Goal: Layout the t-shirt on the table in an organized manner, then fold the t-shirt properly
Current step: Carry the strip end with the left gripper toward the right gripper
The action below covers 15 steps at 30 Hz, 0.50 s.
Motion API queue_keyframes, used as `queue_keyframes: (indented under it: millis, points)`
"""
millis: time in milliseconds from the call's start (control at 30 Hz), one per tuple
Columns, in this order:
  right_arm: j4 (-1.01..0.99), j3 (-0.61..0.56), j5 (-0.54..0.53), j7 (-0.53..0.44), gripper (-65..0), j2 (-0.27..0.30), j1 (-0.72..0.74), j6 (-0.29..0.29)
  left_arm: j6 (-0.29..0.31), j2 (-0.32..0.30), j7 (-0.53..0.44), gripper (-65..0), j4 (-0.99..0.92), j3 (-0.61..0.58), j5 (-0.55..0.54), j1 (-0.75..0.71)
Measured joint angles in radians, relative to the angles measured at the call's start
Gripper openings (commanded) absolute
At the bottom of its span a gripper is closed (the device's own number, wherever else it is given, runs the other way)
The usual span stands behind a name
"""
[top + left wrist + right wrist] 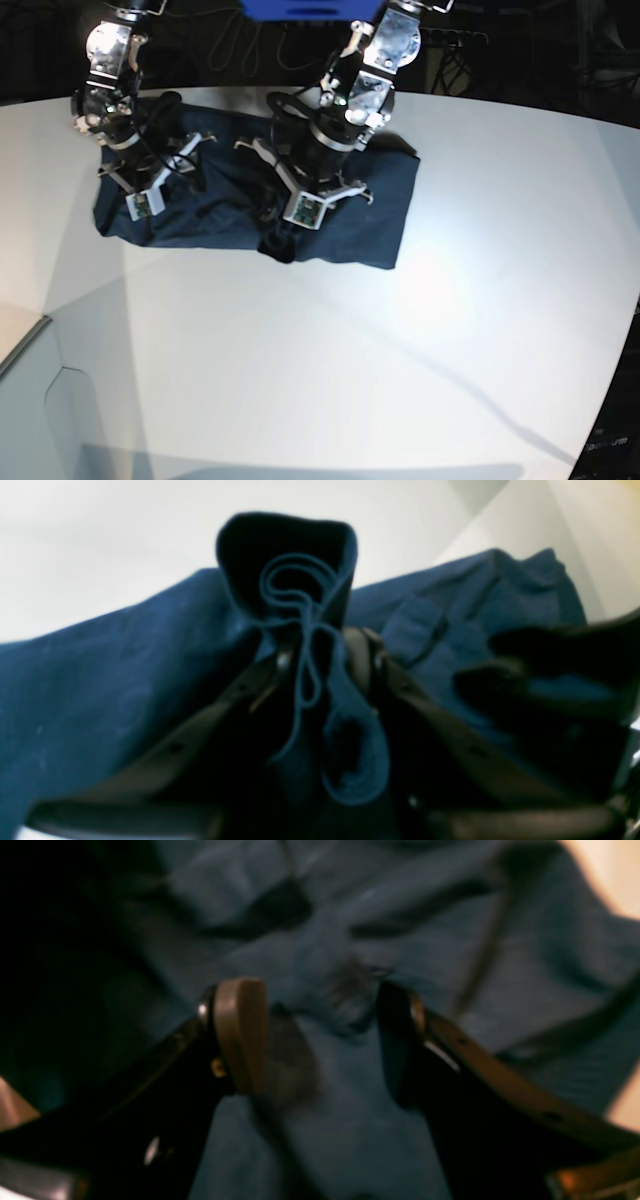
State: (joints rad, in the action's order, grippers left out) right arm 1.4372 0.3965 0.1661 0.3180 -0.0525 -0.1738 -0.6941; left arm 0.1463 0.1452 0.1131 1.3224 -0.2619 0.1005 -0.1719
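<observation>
1. The t-shirt (pixel 210 200) lies spread in a rough, wrinkled band across the far part of the counter (pixel 400 340), well back from the near edge. Its right end looks squared off; its left end is bunched under an arm.
2. The left tool (pixel 320 645) is clamped on a pinch of the cloth. In its wrist view a fold of navy fabric stands up between the narrow jaws, with a hem seam looping down in front.
3. The right tool (pixel 320 1030) sits with its jaws apart over the fabric, and a low ridge of cloth lies in the gap. The view is blurred, so I cannot tell whether the pads touch the shirt; I see nothing gripped.
4. From the base view, the left tool (pixel 280 208) is at the shirt's near edge around the middle, and the right tool (pixel 140 195) is over the left end.
5. My guess is they are working on laying it out flat; no proper fold shows yet.
6. Risks: the left pinch may hold several layers, so pulling could drag the whole shirt rather than open it. If the right one closes on that ridge alone, the cloth could slip free or bunch further.
</observation>
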Motion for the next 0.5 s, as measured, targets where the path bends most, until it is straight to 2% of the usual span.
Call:
queue_keyframes:
  millis: [200,300,500]
  points:
    - [0.119,0.001,-0.006,-0.003,-29.5,0.0,-0.019,0.0,-0.007,-0.002,-0.008,-50.1,0.0,-0.068,0.0,0.022]
    - [0.161,0.001,-0.007,0.001,-29.5,0.0,-0.044,-0.001,0.012,0.003,-0.004,-50.1,0.005,-0.088,0.0,0.014]
    - [0.193,0.071,-0.007,0.0,-29.5,-0.001,-0.049,-0.001,0.005,-0.01,0.004,-50.1,0.084,-0.122,-0.005,0.007]
